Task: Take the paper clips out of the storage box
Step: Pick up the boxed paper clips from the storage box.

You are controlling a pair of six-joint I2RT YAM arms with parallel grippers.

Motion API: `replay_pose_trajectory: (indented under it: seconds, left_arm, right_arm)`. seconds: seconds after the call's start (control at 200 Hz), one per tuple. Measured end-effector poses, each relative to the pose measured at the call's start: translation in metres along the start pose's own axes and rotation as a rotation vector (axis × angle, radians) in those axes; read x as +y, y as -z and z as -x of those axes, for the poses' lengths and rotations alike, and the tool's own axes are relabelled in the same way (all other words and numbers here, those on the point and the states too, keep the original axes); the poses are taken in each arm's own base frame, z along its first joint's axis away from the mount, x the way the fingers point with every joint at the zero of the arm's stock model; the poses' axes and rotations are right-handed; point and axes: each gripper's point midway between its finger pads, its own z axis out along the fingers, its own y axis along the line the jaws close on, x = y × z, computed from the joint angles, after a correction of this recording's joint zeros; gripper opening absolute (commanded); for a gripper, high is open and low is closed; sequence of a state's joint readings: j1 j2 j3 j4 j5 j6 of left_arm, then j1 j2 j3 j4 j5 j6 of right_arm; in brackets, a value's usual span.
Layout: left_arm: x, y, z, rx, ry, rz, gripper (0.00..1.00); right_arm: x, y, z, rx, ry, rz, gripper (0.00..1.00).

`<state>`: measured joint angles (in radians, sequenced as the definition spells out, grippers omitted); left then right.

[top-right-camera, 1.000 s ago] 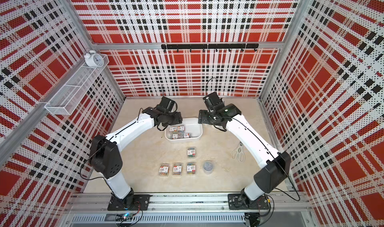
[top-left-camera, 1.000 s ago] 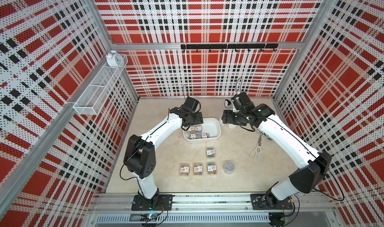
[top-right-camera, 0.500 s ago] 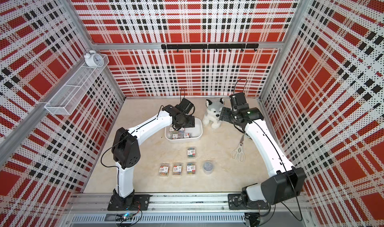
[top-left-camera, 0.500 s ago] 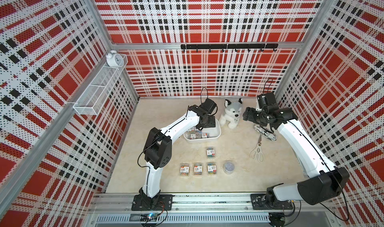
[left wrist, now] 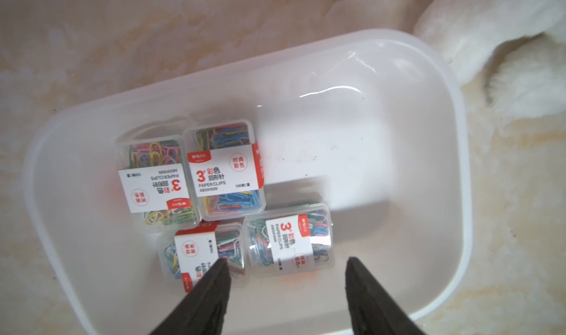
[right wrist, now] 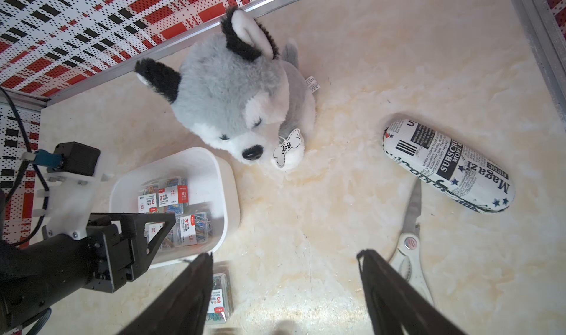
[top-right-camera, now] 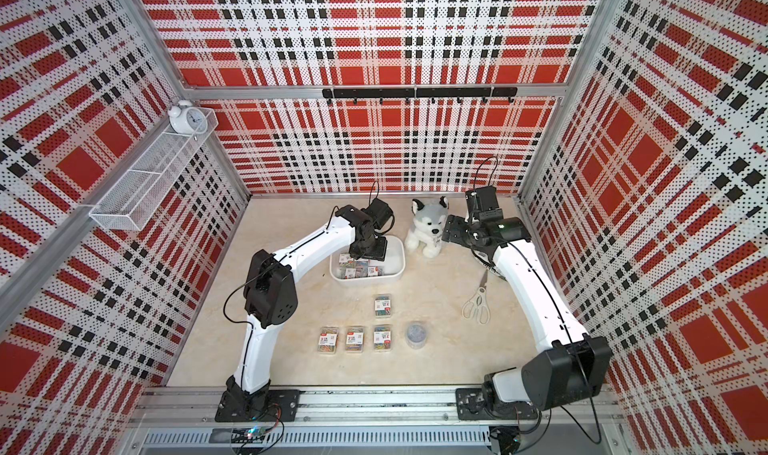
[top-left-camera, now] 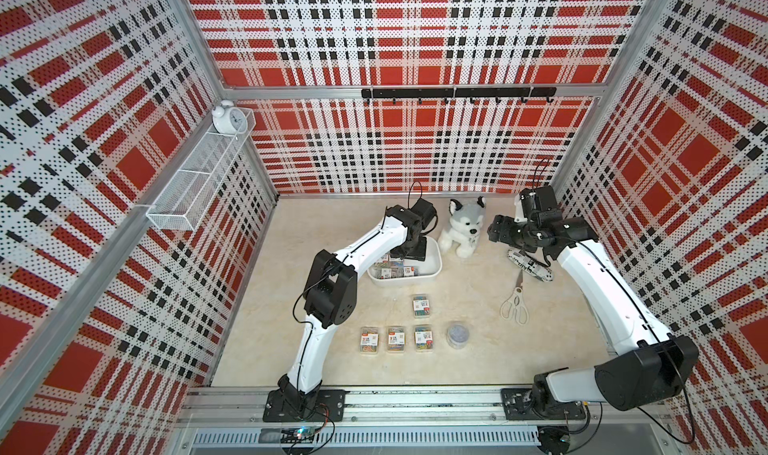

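Left end effector point(left wrist: 286, 261) hovers above the storage box point(left wrist: 444, 195), jaws part open, not yet astride any case of paper clips point(left wrist: 289, 241), nothing gripped, presumably aligned for pickup. Right end effector point(right wrist: 284, 257): open, empty, outside the box.

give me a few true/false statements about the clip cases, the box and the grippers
Four paper clip cases lie in the storage box. True.
The left gripper is shut on a case. False: it is open over the box, holding nothing.
The round tub stands on the table outside the box. True.
The scissors lie in the box. False: they lie on the table.
The right gripper holds the plush dog. False: it is open and empty, apart from the dog.
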<state>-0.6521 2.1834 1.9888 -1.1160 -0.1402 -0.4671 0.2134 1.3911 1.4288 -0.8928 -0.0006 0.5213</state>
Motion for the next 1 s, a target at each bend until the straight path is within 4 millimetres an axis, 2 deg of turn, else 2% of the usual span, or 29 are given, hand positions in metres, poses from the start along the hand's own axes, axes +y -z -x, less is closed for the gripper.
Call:
replay_pose_trajectory:
  seconds: [0.235,0.466,0.606,0.792,0.997]
  left_arm:
    - [0.016,-0.007,0.005,0.009,0.063,0.011,0.72]
    - [0.033,-0.033,-0.007,0.070,0.164,-0.008,0.73]
    - [0.032,-0.040,-0.012,0.088,0.194,-0.025,0.73]
    - [0.027,-0.043,-0.005,0.073,0.213,-0.060,0.73]
    - [0.036,-0.049,0.000,0.072,0.238,-0.058,0.73]
  right_arm:
    - [0.002,-0.001,-0.002,0.007,0.000,0.010,0.80]
    - [0.003,0.000,-0.002,0.012,0.000,0.019,0.80]
    - [0.003,-0.001,-0.003,0.013,-0.001,0.019,0.80]
    - [0.003,-0.003,-0.003,0.018,-0.001,0.017,0.80]
    - [0.003,-0.006,-0.003,0.025,-0.001,0.015,0.80]
